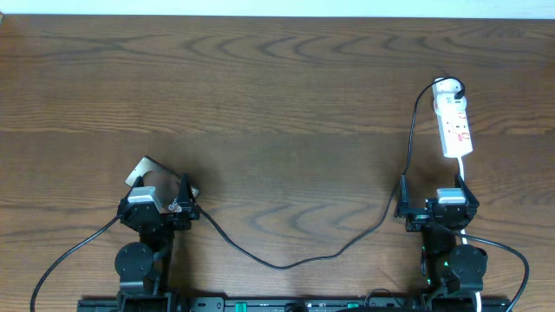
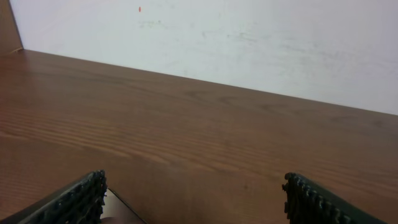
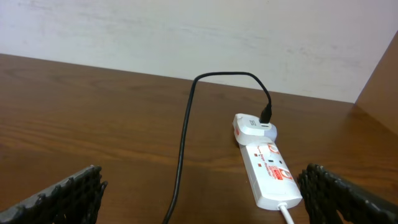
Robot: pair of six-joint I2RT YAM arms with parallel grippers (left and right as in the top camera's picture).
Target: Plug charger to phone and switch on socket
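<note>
The phone [image 1: 141, 171] lies flat at the left, one corner showing beyond my left gripper [image 1: 160, 186], which hangs over it with jaws wide open. In the left wrist view only a phone corner [image 2: 119, 211] shows beside the left finger of the left gripper [image 2: 193, 200]. The charger [image 1: 286, 263], a thin black cable, runs from a white adapter [image 1: 447, 87] on the socket [image 1: 457, 128] down across the table to the left gripper's right side. My right gripper [image 1: 438, 196] is open just short of the socket [image 3: 268, 169]. In the right wrist view the charger [image 3: 183, 137] lies between the fingers of the right gripper [image 3: 199, 194].
A white cord [image 1: 462, 176] leaves the socket's near end and passes under the right arm. Thick black arm cables [image 1: 69, 256] loop at the table's front edge. A pale wall [image 2: 249, 43] bounds the far side of the wooden table [image 1: 277, 104].
</note>
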